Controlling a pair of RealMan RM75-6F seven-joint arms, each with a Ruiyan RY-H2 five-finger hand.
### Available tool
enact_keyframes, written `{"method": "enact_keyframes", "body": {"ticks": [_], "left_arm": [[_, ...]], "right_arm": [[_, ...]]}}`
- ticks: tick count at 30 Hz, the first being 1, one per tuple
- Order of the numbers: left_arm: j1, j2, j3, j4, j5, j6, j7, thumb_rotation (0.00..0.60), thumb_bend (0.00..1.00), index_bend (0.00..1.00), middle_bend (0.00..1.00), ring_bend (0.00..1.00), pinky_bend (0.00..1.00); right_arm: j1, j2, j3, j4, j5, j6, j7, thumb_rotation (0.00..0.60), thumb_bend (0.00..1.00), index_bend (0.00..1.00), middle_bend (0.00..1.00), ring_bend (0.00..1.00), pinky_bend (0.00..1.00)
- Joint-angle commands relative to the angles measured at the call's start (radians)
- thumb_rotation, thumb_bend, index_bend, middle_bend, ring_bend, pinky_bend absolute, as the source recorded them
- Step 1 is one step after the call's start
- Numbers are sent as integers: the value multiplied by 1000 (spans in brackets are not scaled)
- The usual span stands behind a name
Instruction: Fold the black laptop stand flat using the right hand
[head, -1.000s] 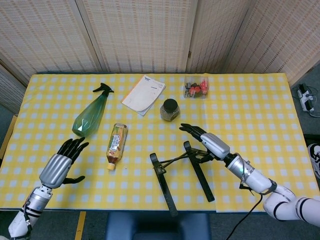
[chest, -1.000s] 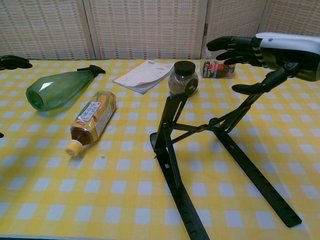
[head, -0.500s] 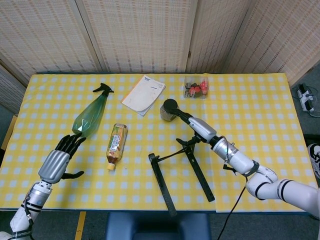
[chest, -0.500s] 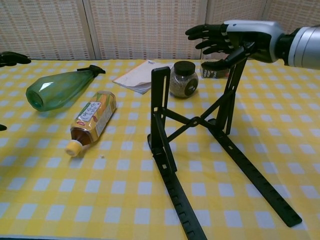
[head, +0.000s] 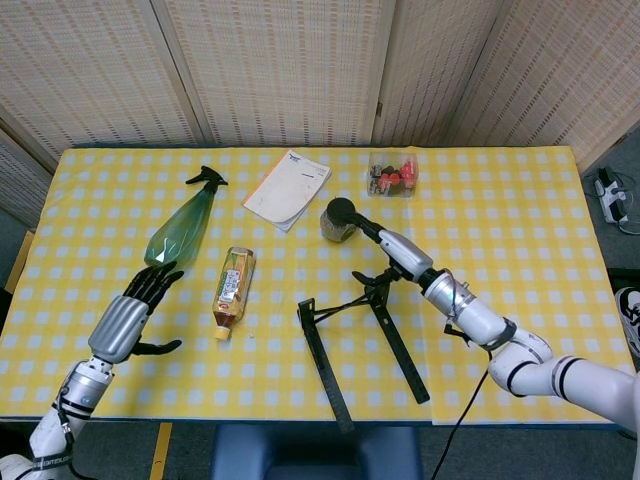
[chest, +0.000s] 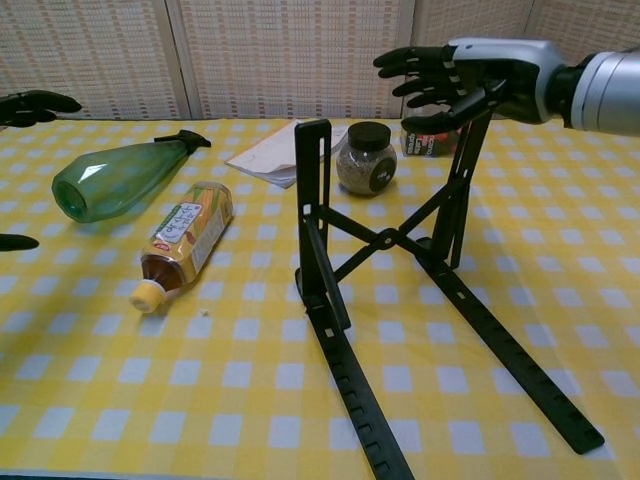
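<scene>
The black laptop stand sits near the table's front middle. Its two long rails lie on the cloth, and in the chest view the stand has both uprights raised steeply, joined by crossed struts. My right hand is above the stand's far right side. In the chest view this right hand touches the top of the right upright, with the bar's end against the thumb and palm and the fingers spread forward. My left hand hovers open over the front left of the table, holding nothing; only its fingertips show in the chest view.
A green spray bottle and a tea bottle lie left of the stand. Behind it are a white booklet, a dark-lidded jar and a clear box of coffee capsules. The yellow checked cloth covers the table.
Over the second, my right hand moved up and toward the back, and the stand's uprights swung from a low slant to nearly vertical. The left hand shifted slightly.
</scene>
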Motion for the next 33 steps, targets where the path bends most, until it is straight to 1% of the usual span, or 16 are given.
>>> {"method": "enact_keyframes", "body": {"ticks": [1, 4, 8, 13, 17, 20, 26, 30, 33], "left_arm": [[-45, -8, -21, -28, 13, -26, -72, 600, 135, 7, 36, 59, 0], [-83, -32, -42, -44, 11, -53, -98, 600, 135, 7, 40, 62, 0], [-137, -71, -62, -56, -4, -112, -97, 600, 135, 3, 40, 64, 0], [-195, -129, -77, -56, -48, -194, -73, 600, 135, 0, 40, 66, 0], [-225, -167, -85, -50, -83, -236, -65, 600, 135, 0, 40, 66, 0], [-241, -188, -90, -41, -102, -254, -58, 600, 135, 0, 40, 65, 0], [-251, -218, -99, -46, -129, -251, -72, 600, 135, 0, 41, 61, 0], [-258, -229, -97, -43, -134, -254, -78, 600, 135, 0, 40, 60, 0], [-265, -239, -99, -39, -140, -257, -79, 600, 135, 0, 40, 59, 0]], "right_arm": [[-12, 14, -8, -11, -5, 12, 2, 600, 399, 0, 0, 30, 0], [-20, 22, -9, -18, -2, 21, 1, 600, 399, 0, 0, 29, 0], [-27, 30, -13, -28, -6, 31, -5, 600, 399, 0, 0, 29, 0], [-33, 43, -17, -46, -15, 41, -12, 600, 399, 0, 0, 27, 0], [-35, 51, -22, -58, -19, 43, -22, 600, 400, 0, 0, 28, 0], [-34, 57, -24, -69, -24, 42, -28, 600, 400, 0, 0, 34, 0], [-31, 94, -35, -109, -41, 36, -67, 600, 398, 0, 0, 0, 0], [-41, 132, -37, -153, -41, 49, -106, 600, 334, 0, 0, 0, 0], [-54, 156, -34, -182, -39, 72, -122, 600, 329, 0, 0, 0, 0]]}}
